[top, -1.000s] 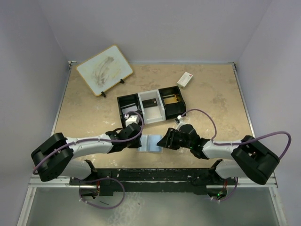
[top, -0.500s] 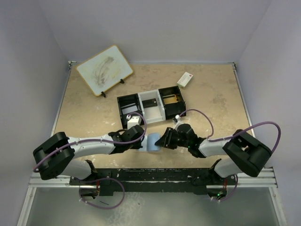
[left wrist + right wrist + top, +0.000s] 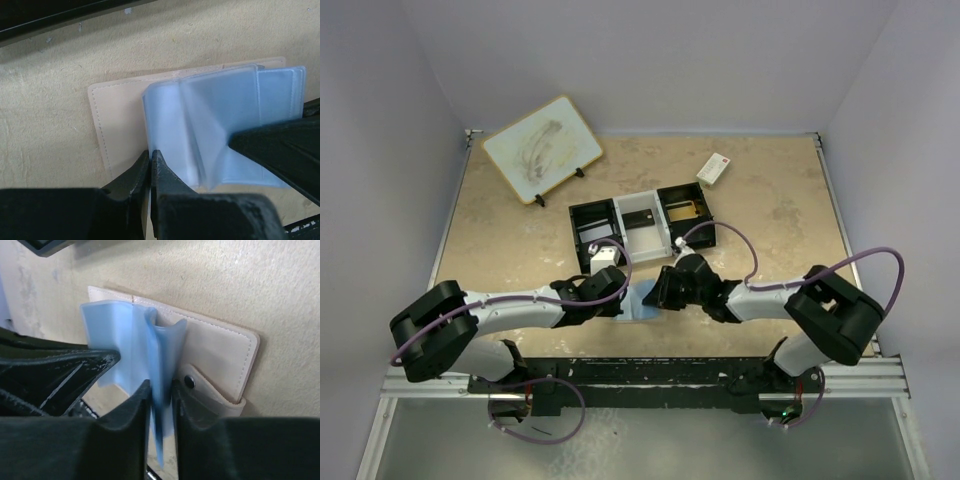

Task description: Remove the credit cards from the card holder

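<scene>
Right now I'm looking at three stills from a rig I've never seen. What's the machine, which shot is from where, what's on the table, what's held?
Two small robot arms are bolted at the near edge of the table, each ending in a two-finger gripper. The wide picture comes from a fixed camera above and behind them; the two close-ups come from cameras on the wrists. On the table lie an open tan card holder with pale blue plastic sleeves, a black-and-white three-compartment tray, a small white box with a red mark, and a propped white board. The left gripper is shut, its tips at the holder's tan cover beside the sleeves. The right gripper pinches one raised blue sleeve. No card shows clearly.
</scene>
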